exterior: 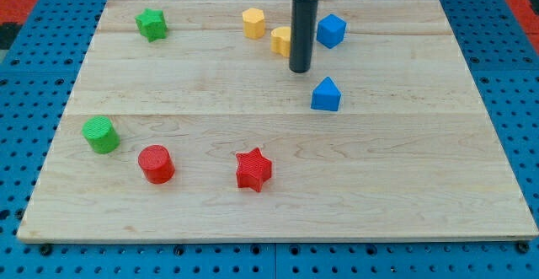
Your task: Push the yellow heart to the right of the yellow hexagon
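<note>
Two yellow blocks lie near the view's top centre. One yellow block [253, 23] is further left and looks hexagonal. The other yellow block [280, 40] sits just right of and below it, with its right side hidden behind my rod; its shape is hard to make out. My tip [301, 71] rests on the board just below and right of this second yellow block, touching or almost touching its right side. The rod stands upright between that block and a blue cube [331, 30].
A blue triangle-like block [325, 95] lies below and right of the tip. A green star [152, 24] is at the top left, a green cylinder [100, 134] and a red cylinder [156, 163] at the lower left, and a red star [253, 169] at bottom centre. The wooden board [421, 186] sits on a blue pegboard.
</note>
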Controlling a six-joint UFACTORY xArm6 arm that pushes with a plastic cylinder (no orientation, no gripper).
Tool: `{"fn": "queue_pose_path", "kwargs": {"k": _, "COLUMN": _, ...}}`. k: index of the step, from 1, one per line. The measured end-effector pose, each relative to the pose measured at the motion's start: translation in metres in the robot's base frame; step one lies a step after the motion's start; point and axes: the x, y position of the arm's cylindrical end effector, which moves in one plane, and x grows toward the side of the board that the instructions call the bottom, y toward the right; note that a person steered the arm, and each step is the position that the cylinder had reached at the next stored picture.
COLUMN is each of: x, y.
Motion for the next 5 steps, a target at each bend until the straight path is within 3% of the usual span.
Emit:
{"fn": "queue_pose_path", "kwargs": {"k": 2, "x": -0.055, "y": -0.043}}
{"fn": "queue_pose_path", "kwargs": {"k": 3, "x": -0.057, "y": -0.076}}
{"fn": "queue_pose_path", "kwargs": {"k": 4, "x": -0.026, "y": -0.069}}
{"fn": "queue_pose_path", "kwargs": {"k": 5, "x": -0.026, "y": -0.011}}
